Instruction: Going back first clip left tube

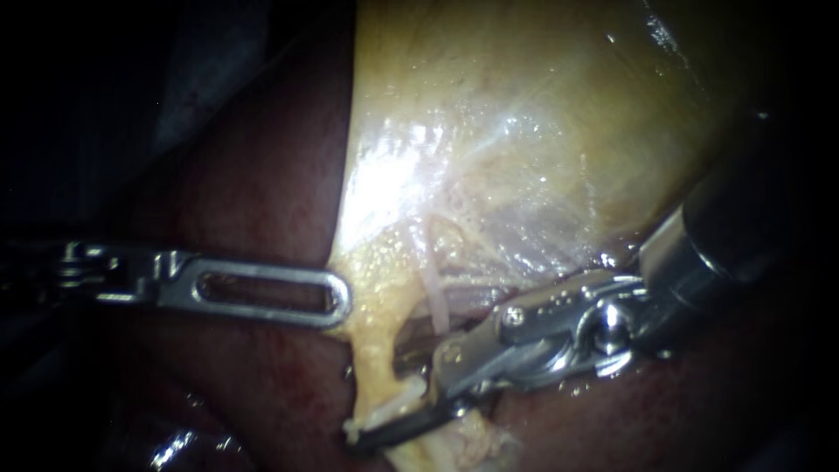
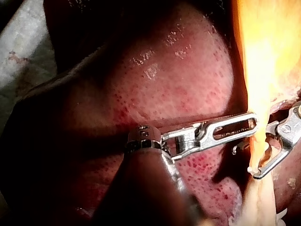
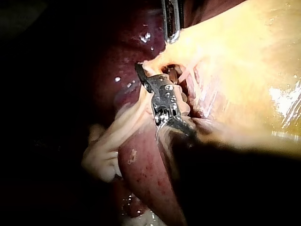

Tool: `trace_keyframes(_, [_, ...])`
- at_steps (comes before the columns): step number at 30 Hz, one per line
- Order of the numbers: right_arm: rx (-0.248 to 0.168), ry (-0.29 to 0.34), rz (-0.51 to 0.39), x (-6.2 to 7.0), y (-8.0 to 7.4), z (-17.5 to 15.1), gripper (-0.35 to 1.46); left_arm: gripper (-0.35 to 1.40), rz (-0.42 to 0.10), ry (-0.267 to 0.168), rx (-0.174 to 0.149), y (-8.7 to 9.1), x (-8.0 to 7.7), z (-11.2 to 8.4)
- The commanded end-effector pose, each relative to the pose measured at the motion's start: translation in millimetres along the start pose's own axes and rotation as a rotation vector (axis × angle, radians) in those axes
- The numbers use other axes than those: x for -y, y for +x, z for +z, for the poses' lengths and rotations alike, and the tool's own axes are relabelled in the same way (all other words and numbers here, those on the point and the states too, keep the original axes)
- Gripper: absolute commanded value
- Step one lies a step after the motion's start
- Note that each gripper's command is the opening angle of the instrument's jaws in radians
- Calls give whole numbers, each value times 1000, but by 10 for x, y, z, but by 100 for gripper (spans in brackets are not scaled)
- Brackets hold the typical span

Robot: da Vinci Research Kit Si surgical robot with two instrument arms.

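Two instruments, one tube. From 9 o'clock the slotted steel left instrument (image 1: 339,299) crosses the dark red liver (image 1: 262,192) and touches the edge of the glossy yellow gallbladder (image 1: 524,114); whether it grips, I cannot tell. At centre one pale thin tube (image 1: 436,293) runs toward 6 o'clock. From 3 o'clock the steel right instrument (image 1: 376,398) gapes, jaws apart astride a yellow strand just below that tube.

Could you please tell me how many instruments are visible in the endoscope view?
2. The left instrument meets the gallbladder edge; the right instrument, jaws open, lies beside the pale tube. None seems hidden.
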Motion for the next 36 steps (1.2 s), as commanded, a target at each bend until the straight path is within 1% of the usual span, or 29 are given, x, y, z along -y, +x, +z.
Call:
trace_keyframes(1, [1, -1, 0, 0, 0, 2, 51, -35, 1, -1, 0, 0, 1, 1])
trace_keyframes(11, [0, -2, -3, 0, 2, 2, 51, -35, 1, -1, 0, 0, 1, 1])
trace_keyframes(14, [-14, -29, -1, 3, 5, -1, 51, -35, 1, -1, 0, 1, 2, 1])
trace_keyframes(16, [-6, -54, 6, 6, 7, -3, 51, -35, 1, -1, 0, 1, 2, 1])
trace_keyframes(20, [22, -104, 30, 12, 10, -9, 51, -35, 1, -1, 0, 1, 2, 1])
trace_keyframes(24, [24, -132, 50, 15, 13, -14, 51, -35, 1, -1, 0, 1, 3, 1])
trace_keyframes(31, [18, -152, 63, 19, 9, -20, 52, -35, 1, -1, 0, 1, 3, 1])
trace_keyframes(36, [18, -150, 63, 26, 10, -22, 52, -35, 1, -1, 0, 1, 4, 1])
